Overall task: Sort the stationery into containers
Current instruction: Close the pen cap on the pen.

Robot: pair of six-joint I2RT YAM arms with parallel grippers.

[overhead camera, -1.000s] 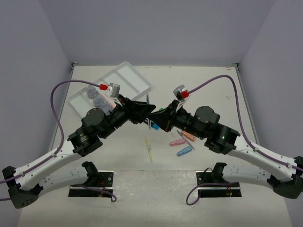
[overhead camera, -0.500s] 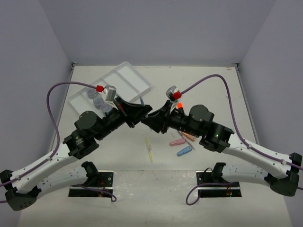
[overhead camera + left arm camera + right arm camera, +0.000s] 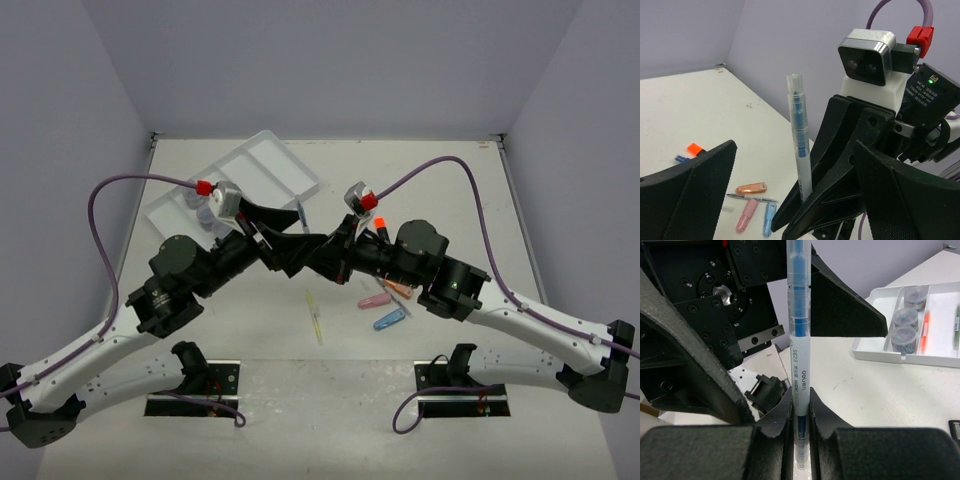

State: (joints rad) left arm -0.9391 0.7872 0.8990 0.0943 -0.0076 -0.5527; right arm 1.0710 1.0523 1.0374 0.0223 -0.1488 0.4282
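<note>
My right gripper is shut on the lower end of a clear highlighter pen with a blue core, which stands upright above the table. The left gripper faces it, open wide. Its two fingers pass on either side of the pen without touching it. In the top view the two grippers, left and right, meet over the middle of the table. The white tray lies at the back left, with three clear jars and an orange pen in it.
Loose on the table under the right arm lie an orange piece, a pink piece, a blue piece and a thin pen. A yellow-green pen lies nearer the front. Grey walls close in three sides.
Both grippers have shifted a little to the left while staying face to face. The pen remains upright in the right gripper.
</note>
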